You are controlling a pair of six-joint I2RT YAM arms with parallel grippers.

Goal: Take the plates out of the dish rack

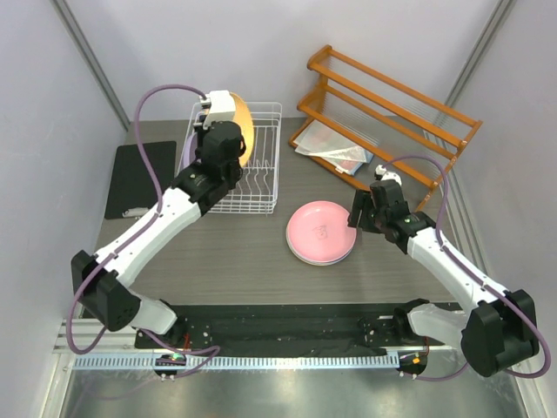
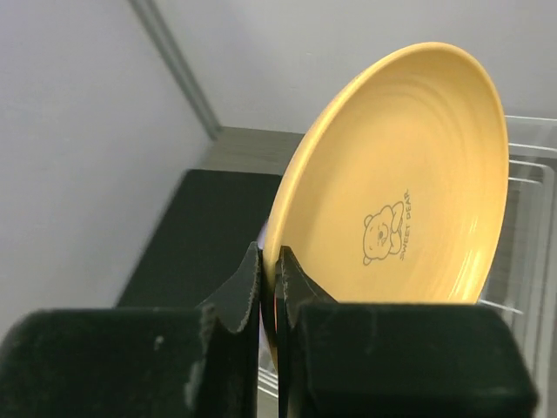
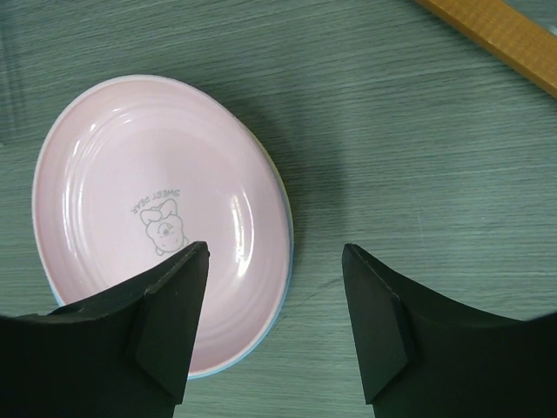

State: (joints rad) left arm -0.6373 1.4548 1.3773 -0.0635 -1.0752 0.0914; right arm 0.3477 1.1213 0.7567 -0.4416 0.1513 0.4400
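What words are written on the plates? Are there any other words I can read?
"SWEET BEAR": on the yellow-orange plate, next to a little bear drawing.
"SWEET BEAR": on the pink plate, upside down in the right wrist view, above a bear with a bow.
The clear packets: any print is too small to read.

Left wrist feed: I read "SWEET BEAR" in grey on the yellow plate (image 2: 418, 157), running up beside a small bear drawing (image 2: 383, 235). Right wrist feed: the same words, "SWEET BEAR", upside down on the pink plate (image 3: 104, 157), just above a bowed bear (image 3: 165, 231).
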